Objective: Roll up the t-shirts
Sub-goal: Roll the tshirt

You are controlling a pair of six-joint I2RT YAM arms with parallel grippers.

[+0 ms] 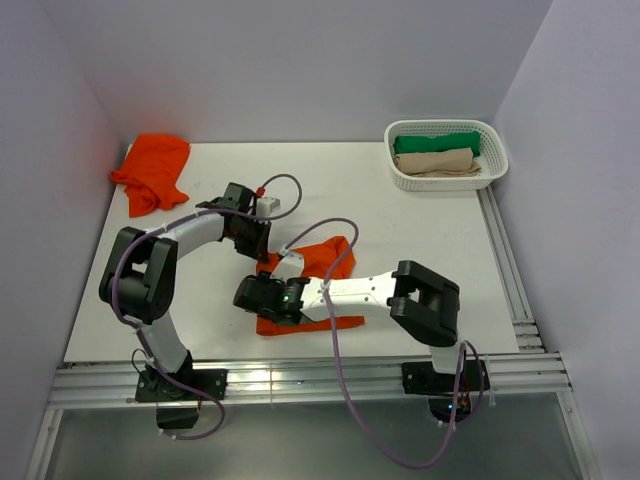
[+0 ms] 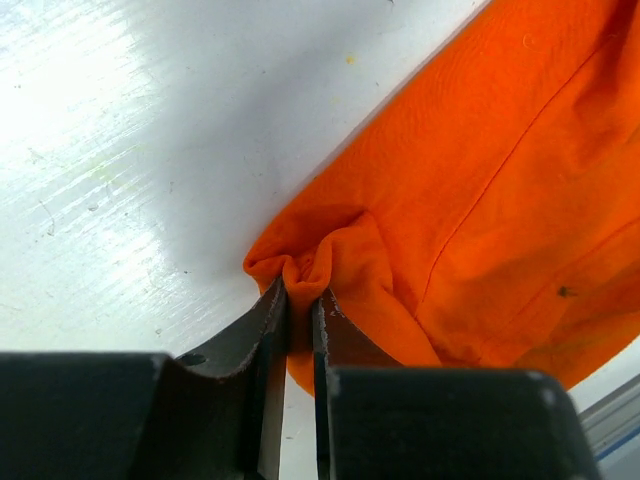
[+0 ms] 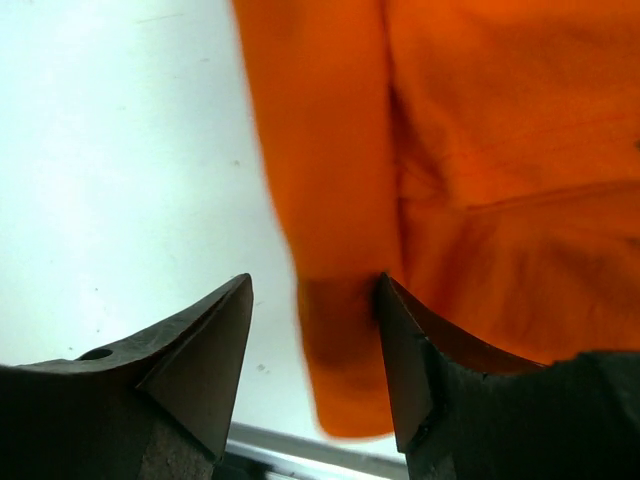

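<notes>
A bright orange soft cloth t-shirt [image 1: 318, 262] is spread loosely on the white table [image 1: 420, 260], directly under both grippers and not yet rolled. A bunched fold at its edge is pinched between the nearly closed jaws of the left gripper [image 2: 300, 310], with the rest of the cloth lying ahead and to the right of those fingers. The right gripper [image 3: 313, 345] is seen with its jaws spread apart, a strip of the same shirt lying between them but not clamped. A second crumpled orange t-shirt [image 1: 152, 172] is left well apart, beyond the left gripper at the far left corner, untouched. Far beyond the right gripper, a white plastic mesh basket [image 1: 446, 178] is seen holding a green roll [image 1: 436, 143] and a tan roll [image 1: 436, 165]. Two garments are judged finished; two remain.
</notes>
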